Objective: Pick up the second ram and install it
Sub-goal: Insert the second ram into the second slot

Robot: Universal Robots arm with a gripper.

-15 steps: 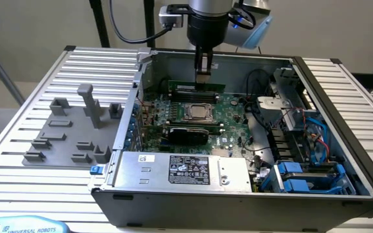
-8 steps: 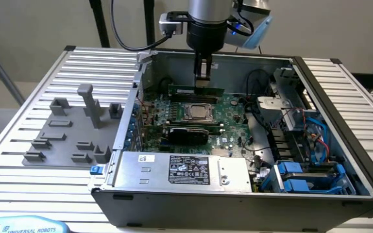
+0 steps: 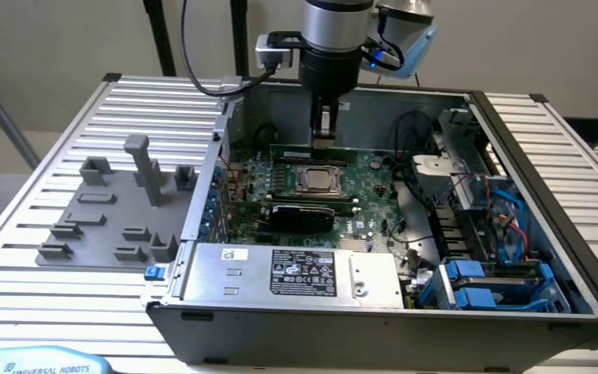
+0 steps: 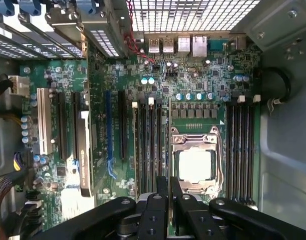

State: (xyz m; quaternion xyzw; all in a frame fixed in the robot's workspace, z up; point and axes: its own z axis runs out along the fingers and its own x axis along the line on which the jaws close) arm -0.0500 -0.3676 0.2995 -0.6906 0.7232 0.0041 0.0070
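I'm at the install step, I reckon: end effector [image 3: 325, 134] pinched narrow on the second ram [image 3: 297, 147], low over the slots [image 3: 310, 157] beside the CPU socket [image 3: 318, 179], so seating needs square alignment, even pressure.

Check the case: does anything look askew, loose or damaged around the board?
Nothing stands out. The second ram sits level in the pincer, in line with the memory slots beside the CPU socket; no loose or bent part shows on the motherboard.
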